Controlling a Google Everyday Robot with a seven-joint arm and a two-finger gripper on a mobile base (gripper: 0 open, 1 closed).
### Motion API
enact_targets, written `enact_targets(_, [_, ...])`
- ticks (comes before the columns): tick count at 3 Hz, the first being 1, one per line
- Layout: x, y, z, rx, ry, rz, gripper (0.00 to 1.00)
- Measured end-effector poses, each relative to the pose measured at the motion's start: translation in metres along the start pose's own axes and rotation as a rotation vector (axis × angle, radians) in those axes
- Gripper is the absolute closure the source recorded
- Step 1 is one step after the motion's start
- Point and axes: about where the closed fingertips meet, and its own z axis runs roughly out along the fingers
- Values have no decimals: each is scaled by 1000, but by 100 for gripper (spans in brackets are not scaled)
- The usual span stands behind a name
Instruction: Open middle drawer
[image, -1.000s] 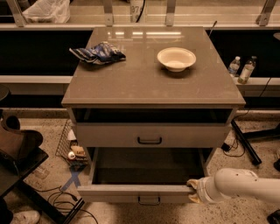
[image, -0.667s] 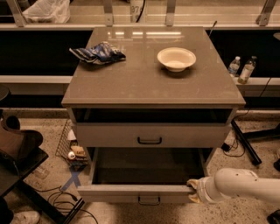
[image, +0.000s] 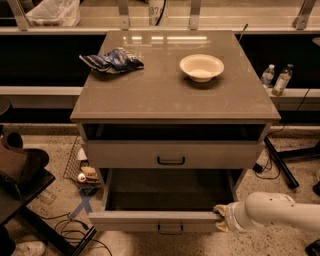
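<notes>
sitting at the right front end of the middle drawer (image: 150, 220), likely for pulling, the gripper (image: 221, 218) hides its hold: cannot tell.

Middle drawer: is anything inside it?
The middle drawer shows only a bare dark floor in its pulled-out part. Its rear is hidden under the closed drawer above. The hand sits at its front right corner.
</notes>
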Motion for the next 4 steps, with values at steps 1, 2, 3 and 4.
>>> enact_targets(1, [0,0,0,0,0,0,100])
enact_targets(2, [0,0,0,0,0,0,87])
enact_targets(3, [0,0,0,0,0,0,62])
enact_targets(4, [0,0,0,0,0,0,39])
